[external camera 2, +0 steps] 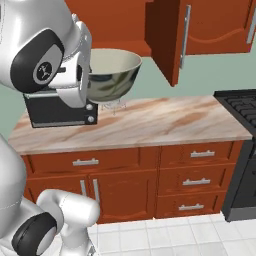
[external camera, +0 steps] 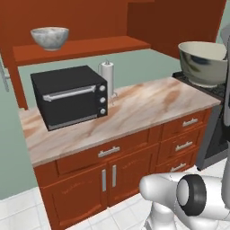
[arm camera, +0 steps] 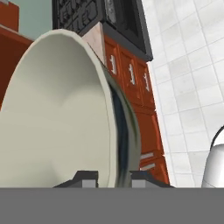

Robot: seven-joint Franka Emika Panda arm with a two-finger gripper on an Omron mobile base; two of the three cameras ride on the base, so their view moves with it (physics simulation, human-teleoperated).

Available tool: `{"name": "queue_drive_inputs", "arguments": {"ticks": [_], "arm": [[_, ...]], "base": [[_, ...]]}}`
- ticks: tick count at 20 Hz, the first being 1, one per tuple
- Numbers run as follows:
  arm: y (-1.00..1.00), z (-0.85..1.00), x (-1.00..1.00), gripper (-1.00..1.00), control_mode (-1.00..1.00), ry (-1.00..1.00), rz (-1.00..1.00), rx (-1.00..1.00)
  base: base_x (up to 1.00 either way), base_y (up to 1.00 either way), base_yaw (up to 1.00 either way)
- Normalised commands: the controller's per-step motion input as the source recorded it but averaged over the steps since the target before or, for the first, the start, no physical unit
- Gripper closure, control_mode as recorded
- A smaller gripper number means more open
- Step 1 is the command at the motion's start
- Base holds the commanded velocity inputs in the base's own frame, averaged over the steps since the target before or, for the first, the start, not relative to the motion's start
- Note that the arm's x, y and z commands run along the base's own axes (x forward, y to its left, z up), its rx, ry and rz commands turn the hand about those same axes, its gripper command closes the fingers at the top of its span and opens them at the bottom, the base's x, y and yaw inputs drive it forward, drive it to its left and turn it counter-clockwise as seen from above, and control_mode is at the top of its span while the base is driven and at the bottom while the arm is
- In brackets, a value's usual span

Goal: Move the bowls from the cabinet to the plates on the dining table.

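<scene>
My gripper (arm camera: 114, 177) is shut on the rim of the cream bowl (arm camera: 57, 113) with dark patterns on its outside, one finger on each side of the wall. The bowl (external camera 2: 112, 75) hangs in the air above the short counter, beside my hand, and shows at the right of the left base view (external camera: 202, 63). The speckled marble-like bowl (external camera: 50, 37) stands on the open shelf of the reddish-brown cabinet (external camera: 90, 47), whose door (external camera 2: 170, 35) is swung open. The plates and the dining table are out of view.
A black oven (external camera: 69, 96) and a paper towel roll (external camera: 107, 76) stand on the short marble counter (external camera: 148, 103). A black stove (external camera 2: 242, 107) adjoins it on the right. Drawers and doors (external camera 2: 200, 155) lie below, over white floor tiles.
</scene>
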Motion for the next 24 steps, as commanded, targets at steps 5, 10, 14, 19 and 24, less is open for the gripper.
{"name": "queue_drive_inputs", "arguments": {"ticks": [5,10,14,19,24], "arm": [[0.0,0.0,0.0,1.0,1.0,0.0,0.0,0.0],[0.0,0.0,0.0,1.0,1.0,0.0,0.0,0.0],[0.0,0.0,0.0,1.0,1.0,0.0,0.0,0.0],[0.0,0.0,0.0,1.0,1.0,0.0,0.0,0.0],[0.0,0.0,0.0,1.0,1.0,0.0,0.0,0.0]], "base": [[0.0,0.0,-0.25],[0.0,0.0,-0.25],[0.0,0.0,-0.25],[0.0,0.0,-0.25],[0.0,0.0,-0.25]]}}
